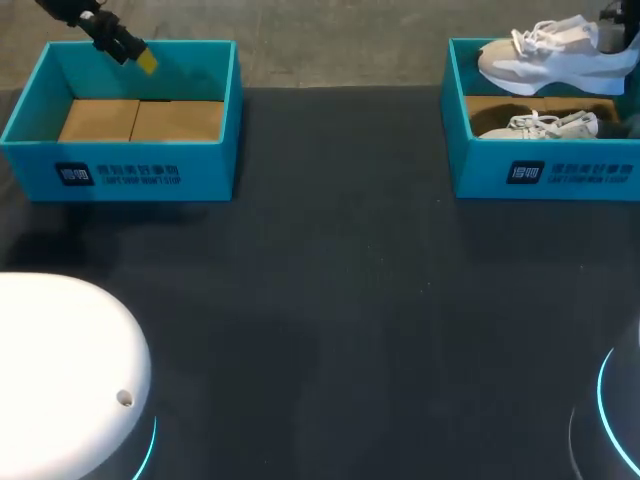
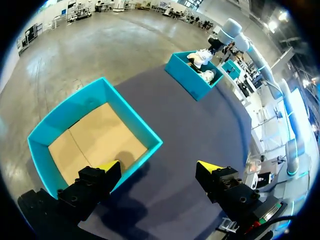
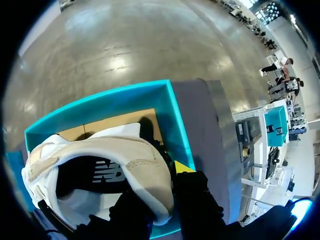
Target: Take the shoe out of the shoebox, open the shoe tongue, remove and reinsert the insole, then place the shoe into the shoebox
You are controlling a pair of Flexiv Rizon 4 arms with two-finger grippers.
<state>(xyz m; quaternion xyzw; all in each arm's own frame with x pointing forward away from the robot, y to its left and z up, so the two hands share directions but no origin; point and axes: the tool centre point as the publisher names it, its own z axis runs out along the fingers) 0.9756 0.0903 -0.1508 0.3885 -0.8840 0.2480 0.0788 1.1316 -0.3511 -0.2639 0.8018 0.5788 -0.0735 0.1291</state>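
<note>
Holding the shoe (image 1: 548,58) by its heel end, raised just above the right shoebox (image 1: 545,178), toe pointing toward the middle of the table (image 1: 330,300). Gripped by the right tool (image 3: 166,182), closed on the heel collar: one yellow tip outside the heel, the other finger hidden inside the shoe opening. Seems a thin hold, only on the soft padded edge.

Could slip or turn in the grip, with the long body reaching out to one side and most of the weight far from the fingers. If dropped now, would probably fall back on the second shoe (image 1: 540,125) lying inside the box, or catch on the front wall and tip over it. Could also drag the loose laces across the second shoe and pull it along. Safer, probably, to lower it into the box before letting go, and to move slowly.

Further out, the left tool (image 2: 157,172): wide open, holding nothing, over the left shoebox (image 1: 120,172) near its far wall, with only a cardboard bottom to see inside. Well apart from the shoe, so no support possible for setting it down. Little risk of collision, with the two tools over separate boxes.
</note>
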